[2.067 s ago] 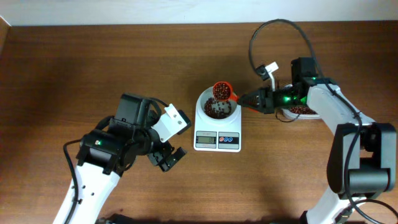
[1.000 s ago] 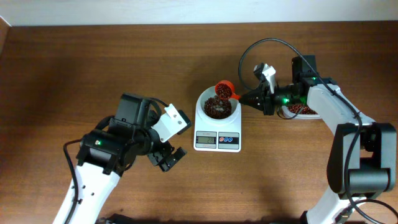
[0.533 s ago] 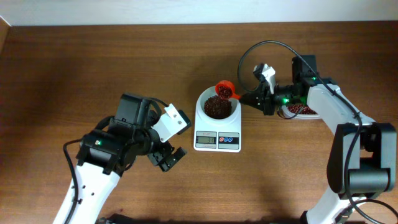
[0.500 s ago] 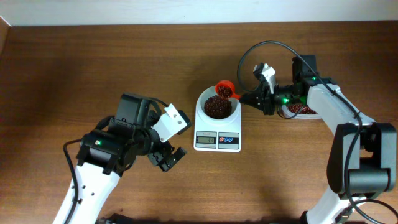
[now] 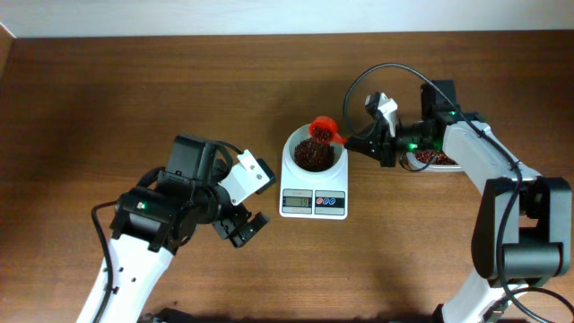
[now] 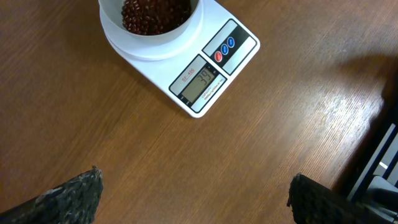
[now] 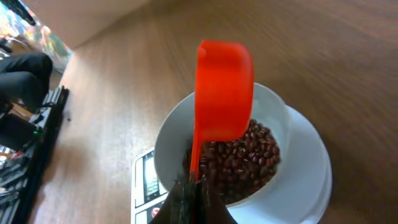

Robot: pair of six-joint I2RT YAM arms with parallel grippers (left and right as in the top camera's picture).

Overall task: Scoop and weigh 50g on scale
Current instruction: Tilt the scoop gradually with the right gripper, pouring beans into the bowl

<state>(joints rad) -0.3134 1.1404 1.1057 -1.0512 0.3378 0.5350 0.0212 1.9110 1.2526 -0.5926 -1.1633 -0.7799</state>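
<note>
- Over the middle of the worktop [image 5: 108, 90], in the overhead view, the right gripper [image 5: 352, 142] is clamping tight on the handle of the orange scoop [image 5: 323, 129]. The scoop is hanging tilted above the far right rim of the bowl on the scale [image 5: 313, 203].
- Dark red-brown beans [image 5: 311, 157] are lying heaped in that bowl. A white container [image 5: 437, 160] with more of them is sitting under the right arm, just right of the scale.
- Left of the scale and apart from it, the left gripper [image 5: 240, 228] is hovering spread wide, carrying nothing.
- Seen from the left wrist, two dark fingers [image 6: 68, 196] are sitting in the bottom corners, far apart, with only bare wood between them.
- This view is giving the front of the scale close up. The grey display [image 6: 200, 83] is showing digits, though I cannot read them surely, and three small round buttons [image 6: 224, 50] are sitting beside it. From overhead they are only tiny marks.
- Seen from the right wrist, the scoop is filling the centre with its outer back turned to the camera. Its thin handle is running down into the closed jaws at the bottom edge.
- Beneath the scoop, the beans are showing as single grains inside the white bowl. A corner of the display is peeking in at lower left.
</note>
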